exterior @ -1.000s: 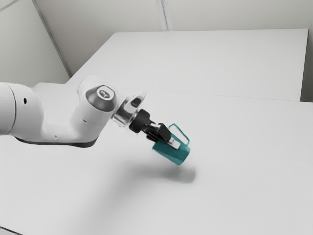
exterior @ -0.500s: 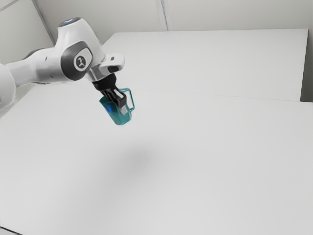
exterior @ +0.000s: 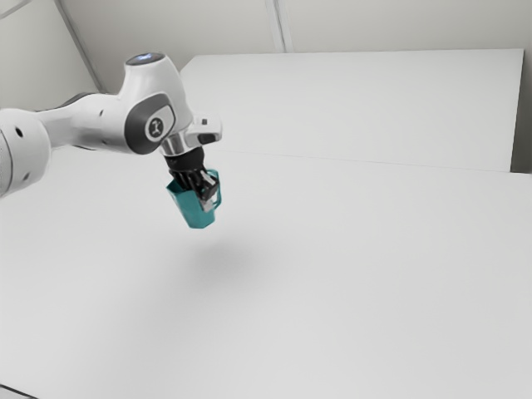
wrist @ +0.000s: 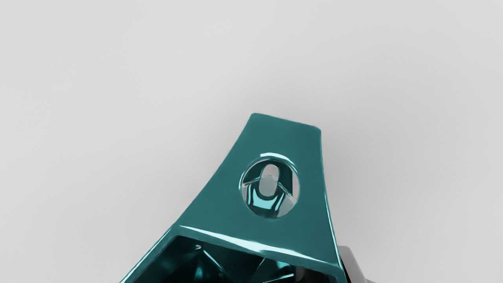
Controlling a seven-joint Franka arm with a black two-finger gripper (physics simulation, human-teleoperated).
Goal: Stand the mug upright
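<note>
In the exterior view my gripper point(exterior: 204, 196) points down, shut on one side wall of the teal mug point(exterior: 190, 209). The mug hangs above the table with its mouth up, leaning somewhat, its base toward the exterior view's right. Its handle point(exterior: 218, 189) is on the exterior view's right, beside the fingers. In the wrist view the mug point(wrist: 283, 232) shows a faceted side with a round opening and part of its dark inside. There my gripper point(wrist: 329, 271) has one fingertip outside the wall and the other, partly hidden, inside the mouth.
The white table point(exterior: 349, 283) spreads below the mug, which casts a soft shadow on it. Behind stands another white surface point(exterior: 357, 108), with pale walls beyond. A dark thin edge point(exterior: 17, 391) crosses the exterior view's lower left corner.
The arm has carried the mug toward the exterior view's left and raised it, then lowered it slightly. My hand has turned to point more steeply down, and the mug leans less.
</note>
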